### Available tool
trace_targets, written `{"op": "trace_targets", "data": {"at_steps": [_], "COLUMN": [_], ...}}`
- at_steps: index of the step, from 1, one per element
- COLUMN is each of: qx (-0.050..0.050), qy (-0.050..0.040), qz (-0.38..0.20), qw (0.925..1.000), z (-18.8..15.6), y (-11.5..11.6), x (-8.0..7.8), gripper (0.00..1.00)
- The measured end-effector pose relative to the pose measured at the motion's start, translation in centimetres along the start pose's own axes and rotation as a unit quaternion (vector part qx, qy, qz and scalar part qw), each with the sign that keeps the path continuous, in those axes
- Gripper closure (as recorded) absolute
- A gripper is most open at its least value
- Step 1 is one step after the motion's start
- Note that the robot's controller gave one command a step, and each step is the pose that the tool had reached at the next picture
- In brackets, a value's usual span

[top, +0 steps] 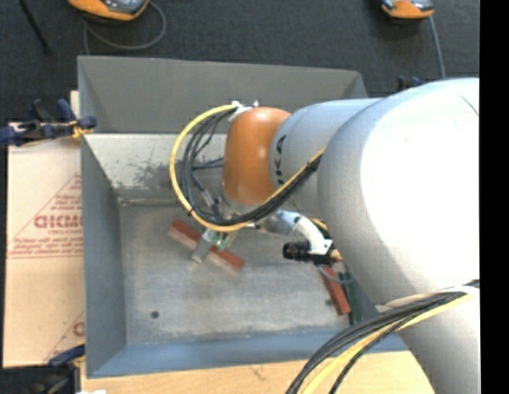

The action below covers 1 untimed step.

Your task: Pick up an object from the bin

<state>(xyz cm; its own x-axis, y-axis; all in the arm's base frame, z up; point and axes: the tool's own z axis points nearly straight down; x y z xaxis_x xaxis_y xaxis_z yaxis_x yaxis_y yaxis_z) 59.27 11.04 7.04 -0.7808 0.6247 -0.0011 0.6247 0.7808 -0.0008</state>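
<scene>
While the end effector [208, 249] hung spread over the bin [156, 302] floor, the white-and-black piece [306, 249] by the right wall looked light, rigid and probably slick; best gripped across its narrow body.

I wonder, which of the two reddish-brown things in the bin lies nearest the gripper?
The reddish-brown bar mid-floor, showing on either side of the gripper; the other reddish piece lies off by the right wall.

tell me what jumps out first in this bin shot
The big white arm with its orange wrist cover looms in from the right to the bin's middle. Its gripper sits just over a reddish-brown strip; a white, black and yellow thing and another reddish piece lie near the right wall.
</scene>
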Motion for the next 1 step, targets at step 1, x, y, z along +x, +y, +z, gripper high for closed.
{"op": "trace_targets", "data": {"at_steps": [1], "qx": [-0.002], "qy": [-0.0006], "qz": [-0.001], "qw": [1.0], "z": [-4.2], "y": [0.05], "x": [-0.15], "gripper": [1.0]}}
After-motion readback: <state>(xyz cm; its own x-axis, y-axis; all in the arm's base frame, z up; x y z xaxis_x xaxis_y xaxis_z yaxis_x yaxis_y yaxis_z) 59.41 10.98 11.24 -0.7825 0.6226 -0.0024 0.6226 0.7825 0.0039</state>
